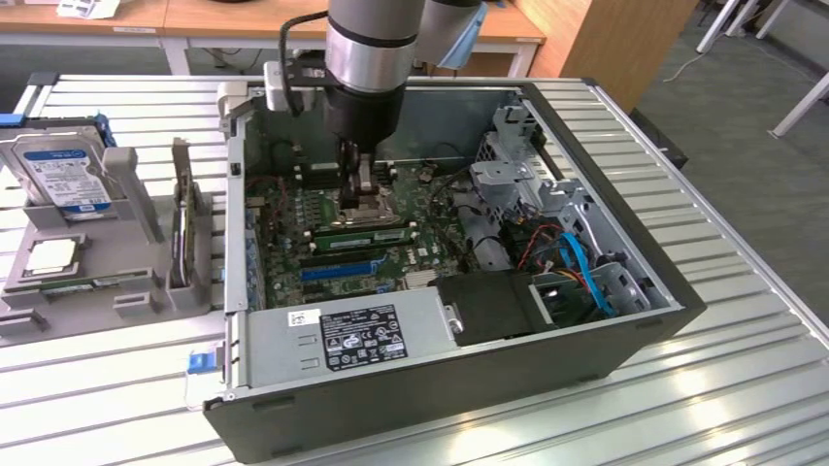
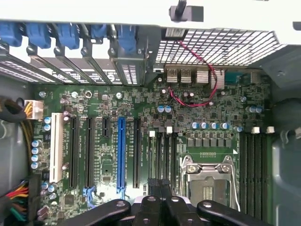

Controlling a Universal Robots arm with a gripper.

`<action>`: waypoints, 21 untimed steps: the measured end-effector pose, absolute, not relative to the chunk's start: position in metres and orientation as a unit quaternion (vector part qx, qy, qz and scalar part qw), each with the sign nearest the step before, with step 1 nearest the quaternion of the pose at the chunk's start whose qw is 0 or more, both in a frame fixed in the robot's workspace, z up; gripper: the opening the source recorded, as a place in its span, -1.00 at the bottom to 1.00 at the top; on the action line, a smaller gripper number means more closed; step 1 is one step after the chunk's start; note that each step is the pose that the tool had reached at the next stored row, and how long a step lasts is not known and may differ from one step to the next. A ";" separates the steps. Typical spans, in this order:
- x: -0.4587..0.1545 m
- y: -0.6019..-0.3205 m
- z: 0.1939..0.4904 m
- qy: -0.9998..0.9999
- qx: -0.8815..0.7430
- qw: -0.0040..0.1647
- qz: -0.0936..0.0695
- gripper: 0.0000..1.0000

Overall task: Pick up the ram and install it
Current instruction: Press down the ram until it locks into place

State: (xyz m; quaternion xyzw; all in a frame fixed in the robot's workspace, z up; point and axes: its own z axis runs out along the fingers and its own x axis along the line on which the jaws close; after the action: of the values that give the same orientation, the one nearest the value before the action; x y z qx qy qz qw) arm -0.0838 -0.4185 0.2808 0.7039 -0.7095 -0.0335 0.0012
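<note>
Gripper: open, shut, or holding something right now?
Gripper: shut, down inside the computer case over the motherboard; whether a ram stick is between the fingers cannot be told.

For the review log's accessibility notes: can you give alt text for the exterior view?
A robot arm reaches down into an open computer case, its shut tool just above the motherboard beside the processor socket. On the exterior view's left, a grey holder carries a hard drive and a processor chip.
</note>
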 end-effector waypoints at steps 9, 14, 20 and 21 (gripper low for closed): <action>-0.084 -0.418 0.303 -0.710 0.704 0.001 -0.033 -0.80; -0.084 -0.418 0.312 -0.710 0.704 0.001 -0.033 -0.80; -0.084 -0.418 0.319 -0.710 0.704 0.001 -0.033 -0.80; -0.084 -0.418 0.320 -0.710 0.704 0.001 -0.033 -0.80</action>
State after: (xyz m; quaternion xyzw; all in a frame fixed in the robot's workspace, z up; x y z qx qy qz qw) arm -0.0838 -0.4185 0.3204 0.7039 -0.7095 -0.0335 0.0012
